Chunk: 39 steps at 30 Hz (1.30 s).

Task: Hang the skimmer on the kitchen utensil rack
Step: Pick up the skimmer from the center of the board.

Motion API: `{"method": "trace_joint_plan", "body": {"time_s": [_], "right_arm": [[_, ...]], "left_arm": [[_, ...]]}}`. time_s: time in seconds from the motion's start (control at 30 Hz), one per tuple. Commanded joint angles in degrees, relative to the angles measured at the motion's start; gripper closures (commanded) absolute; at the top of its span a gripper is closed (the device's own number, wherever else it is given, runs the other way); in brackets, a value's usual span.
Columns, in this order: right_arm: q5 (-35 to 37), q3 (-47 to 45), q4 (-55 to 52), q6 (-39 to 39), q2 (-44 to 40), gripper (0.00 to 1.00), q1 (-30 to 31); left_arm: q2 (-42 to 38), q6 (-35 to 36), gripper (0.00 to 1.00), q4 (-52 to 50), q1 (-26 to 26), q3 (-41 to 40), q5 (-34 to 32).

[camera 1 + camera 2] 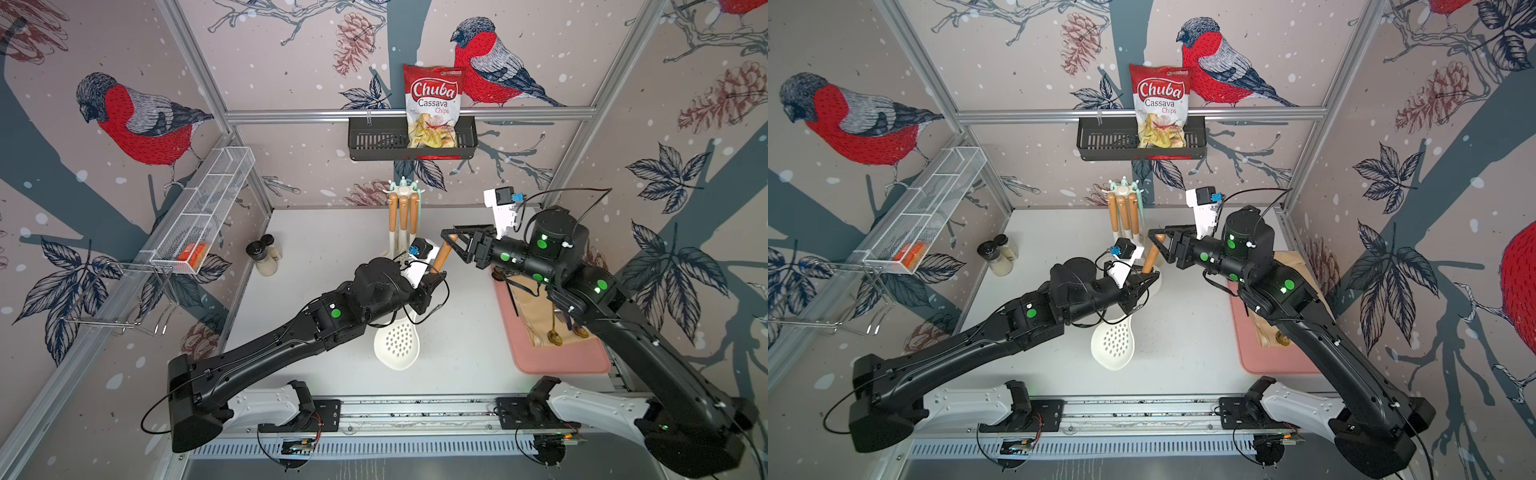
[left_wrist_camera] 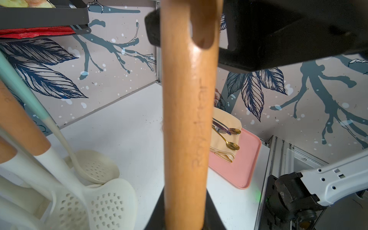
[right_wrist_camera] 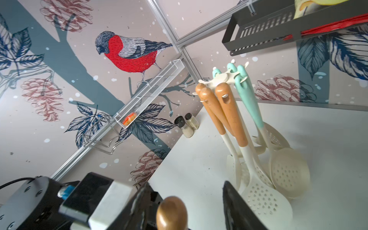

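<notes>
Wooden-handled skimmer (image 1: 397,343) clamped in my left pincer (image 1: 433,277); my right pincer (image 1: 452,241) parted around handle tip; kitchen utensil rack (image 1: 403,192) behind, on counter (image 1: 328,232)

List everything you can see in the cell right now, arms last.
skimmer: one, cream head and wooden handle, mid-table
kitchen utensil rack: one, cream-white, back of table
hanging utensils: at least four, wooden or mint handles, on the rack
black basket: one, back wall
chip bag: one, red and white, in the basket
mesh shelf: one, white, left wall
orange packet: one, in the shelf
shakers: two, black lids, table's left edge
tray: one, pink, table's right side
napkin: one, beige, on the tray
cutlery: several, mostly gold, on the napkin
left gripper: black, shut on the skimmer's handle
right gripper: black, open around the handle's tip
</notes>
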Motion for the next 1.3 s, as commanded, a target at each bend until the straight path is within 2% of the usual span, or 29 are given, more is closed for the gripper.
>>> {"method": "trace_joint_plan", "body": {"time_s": [0.0,0.2,0.4,0.43,0.5,0.53,0.57,0.6,0.67,0.77,0.87,0.97,1.27], "right_arm": [[1.4,0.9,1.2,-0.7,0.7,0.52,0.5],[-1.5,0.4,2.1,-0.4,1.7,0.64,1.3],[-1.0,-0.3,2.3,0.3,0.7,0.95,1.4],[-0.6,-0.5,2.3,0.8,0.5,0.99,1.4],[0.8,-1.0,1.8,2.5,0.5,1.00,1.6],[1.8,-1.1,1.3,3.4,0.6,1.00,1.8],[3.0,-1.3,0.8,4.2,0.7,1.00,2.2],[4.1,-1.5,0.3,5.2,0.9,1.00,2.5],[5.4,-2.2,0.3,6.7,0.8,1.00,3.0],[5.4,-2.9,1.0,7.4,0.8,1.00,3.5],[5.6,-2.7,0.9,7.3,0.7,1.00,3.8],[6.4,-2.3,0.3,7.0,0.7,1.00,3.9],[8.1,-2.0,-0.7,6.2,0.6,1.00,4.0]], "left_arm": [[-0.1,0.2,1.00,1.1,0.1,0.2,0.5],[-0.1,0.3,1.00,1.0,0.0,0.4,1.1],[0.0,0.4,1.00,1.1,0.0,0.5,0.0],[0.0,0.5,0.92,1.1,0.1,0.6,-0.5],[0.1,1.1,0.46,1.3,0.0,1.5,-2.3],[0.3,1.6,0.28,1.1,0.0,2.1,-3.2],[0.8,2.5,0.15,0.8,0.0,3.2,-4.2],[1.4,3.4,0.10,0.2,0.1,4.4,-5.1],[3.3,5.2,0.11,-1.4,0.1,7.0,-6.8],[5.8,7.2,0.26,-2.9,0.1,10.0,-8.0],[7.1,7.8,0.31,-3.8,0.0,11.4,-8.2],[7.3,7.9,0.43,-4.3,0.0,11.8,-8.5],[6.1,7.6,0.58,-5.0,0.1,10.7,-8.1]]}}
